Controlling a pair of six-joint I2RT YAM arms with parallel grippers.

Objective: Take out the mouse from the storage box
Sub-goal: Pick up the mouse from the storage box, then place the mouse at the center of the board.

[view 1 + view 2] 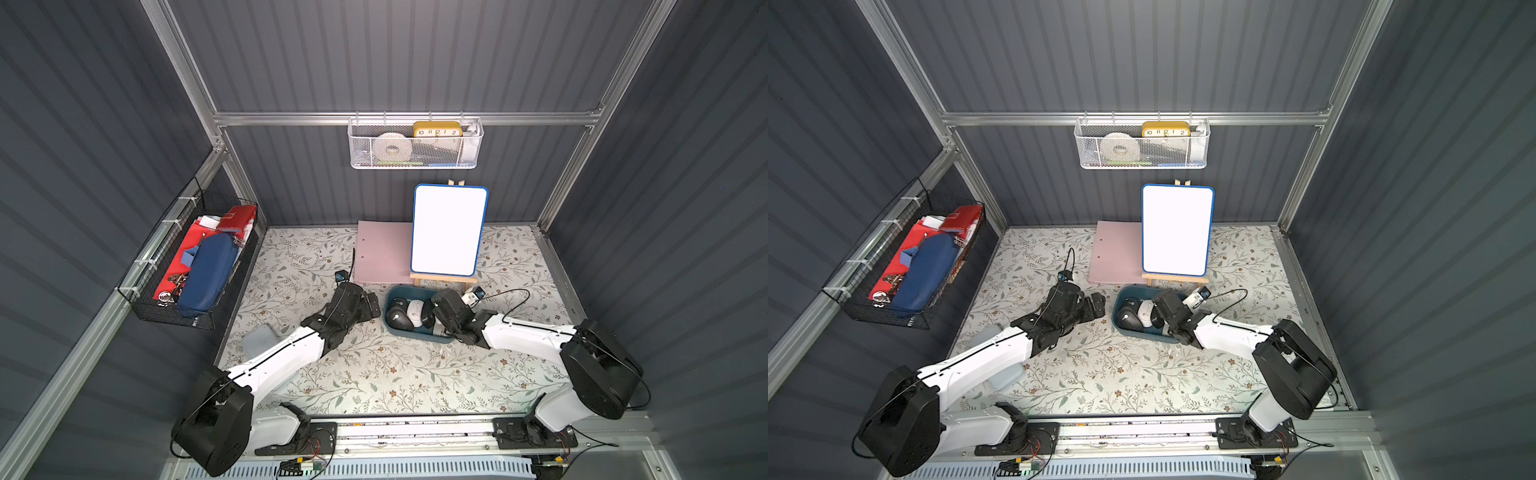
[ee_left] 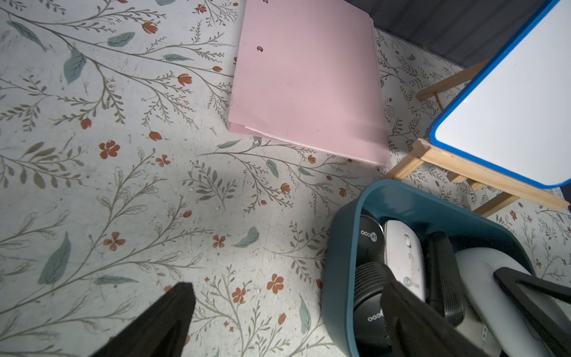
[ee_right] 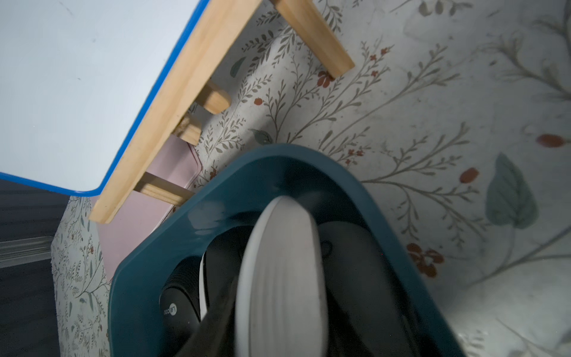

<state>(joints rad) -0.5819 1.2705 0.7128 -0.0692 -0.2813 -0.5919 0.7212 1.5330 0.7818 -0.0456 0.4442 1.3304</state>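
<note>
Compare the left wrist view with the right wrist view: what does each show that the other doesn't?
Left wrist only: nearly the whole pink folder with its metal eyelets, the white mouse lying face up, and the open left tool.
Right wrist only: the stretch of table away from the folder, and a pale metal rail.
Both: the teal storage box, the whiteboard on its wooden easel, a black mouse with a logo, and the pale grey mouse standing on edge.

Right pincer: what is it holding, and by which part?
The light grey mouse, still inside the storage box, apparently gripped by its sides; the exact contact is hidden.
</note>
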